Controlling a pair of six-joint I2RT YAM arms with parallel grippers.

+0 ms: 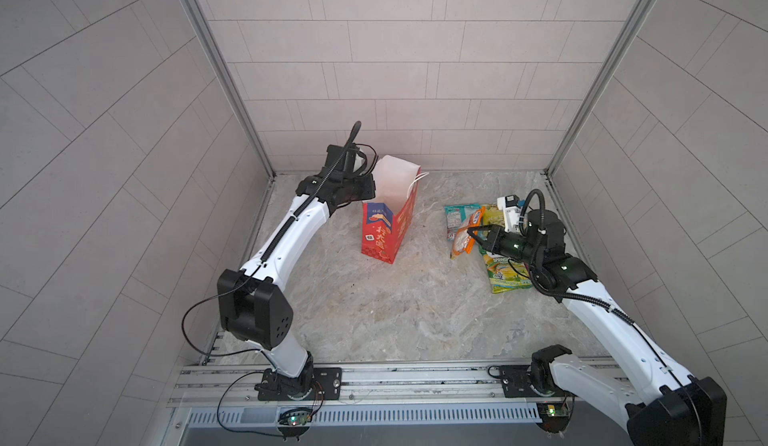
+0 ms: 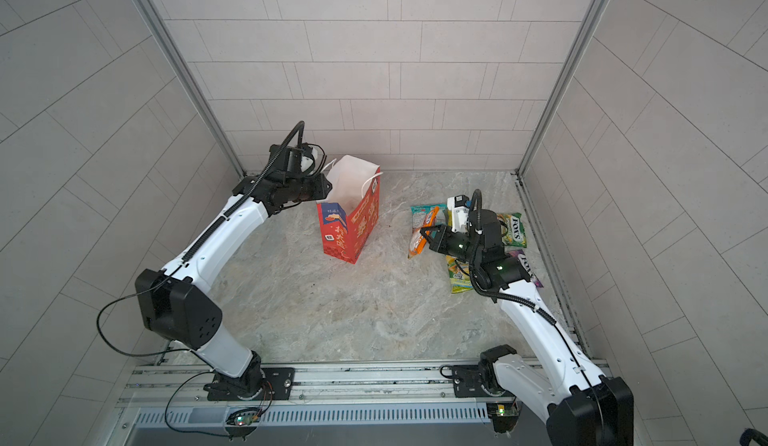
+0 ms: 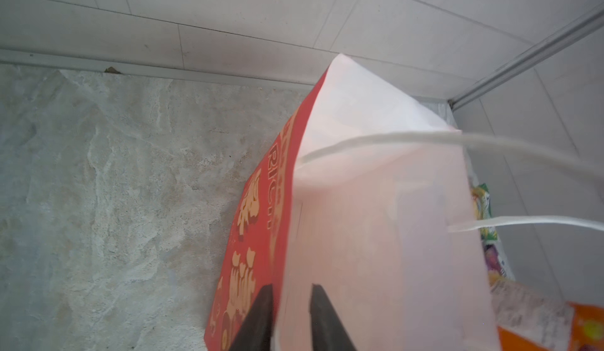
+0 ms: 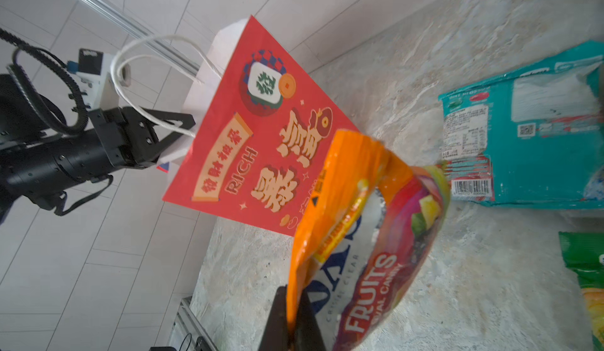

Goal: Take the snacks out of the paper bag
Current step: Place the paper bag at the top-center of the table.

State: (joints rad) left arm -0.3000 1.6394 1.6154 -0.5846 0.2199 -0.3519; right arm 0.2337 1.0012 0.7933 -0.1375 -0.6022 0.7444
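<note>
The red paper bag (image 1: 384,232) (image 2: 351,232) stands upright and open at the middle back of the table. My left gripper (image 1: 372,188) (image 3: 291,287) is at the bag's left rim. Its jaws stand a little apart, astride the white wall (image 3: 359,235), one finger outside and one inside. My right gripper (image 1: 471,234) (image 4: 294,292) is shut on the edge of an orange snack packet (image 4: 359,235) to the right of the bag. A teal packet (image 1: 455,219), green-yellow FOX'S packets (image 1: 507,278) (image 2: 511,228) and a purple one (image 2: 528,269) lie on the table around it.
The bag's white cord handles (image 4: 153,58) stand up from its rims. Tiled walls close in the table at the back and on both sides. A metal rail (image 1: 374,381) with both arm bases runs along the front.
</note>
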